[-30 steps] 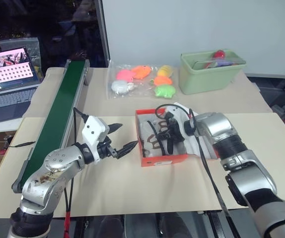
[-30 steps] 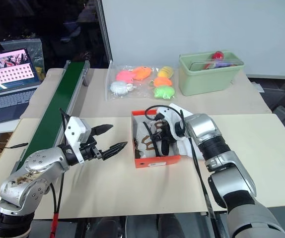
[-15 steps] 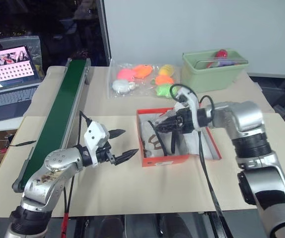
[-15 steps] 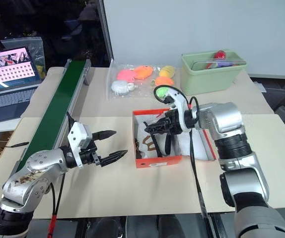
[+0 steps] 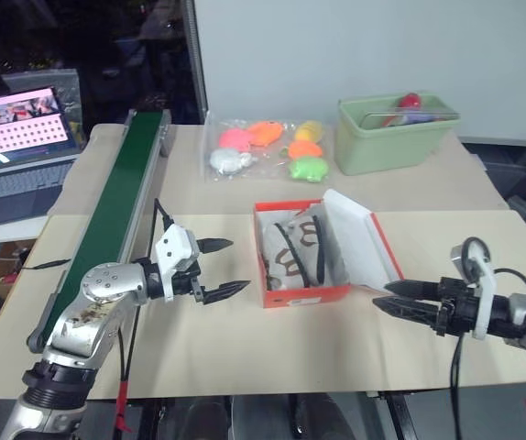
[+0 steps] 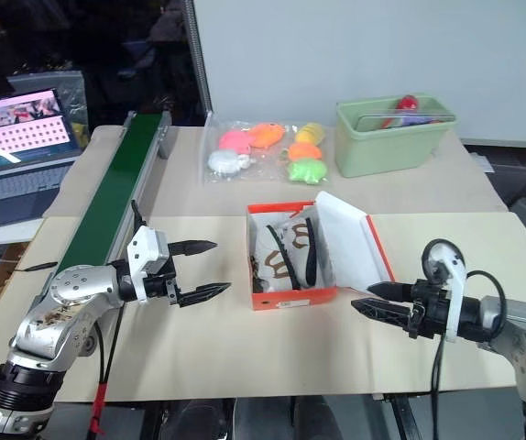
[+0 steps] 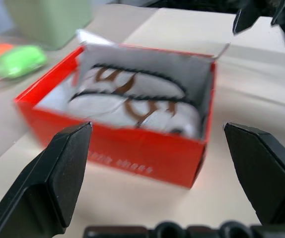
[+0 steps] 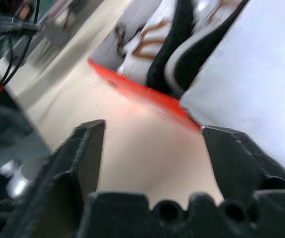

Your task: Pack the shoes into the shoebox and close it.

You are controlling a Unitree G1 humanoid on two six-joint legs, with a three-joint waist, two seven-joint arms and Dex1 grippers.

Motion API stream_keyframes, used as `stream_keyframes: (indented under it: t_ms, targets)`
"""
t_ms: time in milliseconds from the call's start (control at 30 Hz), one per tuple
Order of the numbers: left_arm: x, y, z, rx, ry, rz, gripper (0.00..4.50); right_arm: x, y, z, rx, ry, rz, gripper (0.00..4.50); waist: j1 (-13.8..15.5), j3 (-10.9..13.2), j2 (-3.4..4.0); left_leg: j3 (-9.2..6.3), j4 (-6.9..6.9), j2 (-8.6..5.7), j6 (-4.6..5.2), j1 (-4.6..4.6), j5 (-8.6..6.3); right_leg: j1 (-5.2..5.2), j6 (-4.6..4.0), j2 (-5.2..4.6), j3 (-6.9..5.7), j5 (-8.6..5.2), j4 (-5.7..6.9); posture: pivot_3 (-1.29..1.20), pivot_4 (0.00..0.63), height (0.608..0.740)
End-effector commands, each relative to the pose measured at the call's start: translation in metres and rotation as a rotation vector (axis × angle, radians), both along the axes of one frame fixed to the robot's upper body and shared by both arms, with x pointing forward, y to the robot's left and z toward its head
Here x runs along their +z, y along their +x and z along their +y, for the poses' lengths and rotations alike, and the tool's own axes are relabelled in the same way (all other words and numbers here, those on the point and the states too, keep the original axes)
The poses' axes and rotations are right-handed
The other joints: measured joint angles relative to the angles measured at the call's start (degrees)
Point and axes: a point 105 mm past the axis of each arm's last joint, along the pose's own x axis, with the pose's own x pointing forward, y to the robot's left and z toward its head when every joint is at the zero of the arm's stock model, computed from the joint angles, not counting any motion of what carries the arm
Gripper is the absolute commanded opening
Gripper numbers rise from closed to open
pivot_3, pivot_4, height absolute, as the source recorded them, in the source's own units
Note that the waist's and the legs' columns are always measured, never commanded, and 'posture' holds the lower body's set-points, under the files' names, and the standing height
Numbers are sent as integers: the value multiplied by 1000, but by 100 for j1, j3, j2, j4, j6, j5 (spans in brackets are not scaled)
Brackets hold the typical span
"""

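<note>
- Both shoes (image 5: 292, 254) lie inside the open shoebox (image 5: 304, 295) on the desk (image 5: 245, 339).
- Its lid (image 5: 359, 247) looks light, bendy cardboard; push its free edge.
- Left tool (image 5: 224, 268) and right tool (image 5: 393, 298) gape, empty.

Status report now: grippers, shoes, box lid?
Left gripper open, empty, beside shoebox. Right gripper open, empty, near lid. Shoes inside; lid not closed. Nothing blocking.

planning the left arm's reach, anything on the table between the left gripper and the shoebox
Nothing: the left eye view shows only bare tan table between the left gripper and the red shoebox; its wrist view looks straight at the box.
</note>
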Motion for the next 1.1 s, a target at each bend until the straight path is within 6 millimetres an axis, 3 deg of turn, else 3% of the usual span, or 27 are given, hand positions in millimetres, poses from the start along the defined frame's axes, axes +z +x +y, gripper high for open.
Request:
stream_keyframes:
  t_ms: [33,233,400,533,733,867,933,1000,1100]
  targets:
    - [9,0,-2,-23,-1,-47,4500,-16,-3,9,-56,-22,2,2045,0,0,0,-2,0,3,0,9,0,10,-2,4,0,-2,0,0,150,729]
    - [9,0,-4,-33,0,-42,4500,-66,5,20,-189,-41,103,76,4,-1,1,-3,0,-6,0,3,0,11,2,-2,4,-8,-4,0,150,729]
    - [9,2,-3,-30,4,-43,4500,-95,38,-6,-455,-86,112,14,17,-1,0,-2,-1,-11,-1,-11,0,0,3,-10,2,-9,-6,0,150,729]
    - [11,3,-3,-25,3,-48,4500,-110,50,-24,-593,-127,122,14,18,-1,1,-1,-2,-12,-1,-22,0,-21,-10,-11,4,-2,3,0,150,729]
    - [13,5,-2,-17,3,-51,4500,-128,63,-35,-743,-94,134,14,-14,-6,-7,-1,-3,-11,-1,-15,0,-10,-27,-10,3,9,0,0,150,729]
    - [13,6,-2,-20,5,-54,4500,-130,79,-38,-934,116,155,14,-22,-8,-11,-1,-2,-8,-1,31,0,44,-7,-7,2,0,-10,0,150,729]
    - [13,7,-3,-21,4,-56,4500,-122,90,-41,-1072,375,153,14,-16,-8,-11,-1,-2,-8,-1,58,0,72,5,-8,2,-8,-12,0,150,729]
    - [13,7,-4,-21,5,-58,4500,-111,96,-35,-1113,610,154,14,-10,-8,-11,-1,-3,-8,-1,59,0,72,6,-10,3,-7,-11,0,150,729]
    - [13,6,-4,-22,5,-57,4500,-102,101,-30,-1136,767,138,14,-17,-8,-11,-3,-3,-4,-1,49,0,63,5,-7,2,-7,-11,0,150,729]
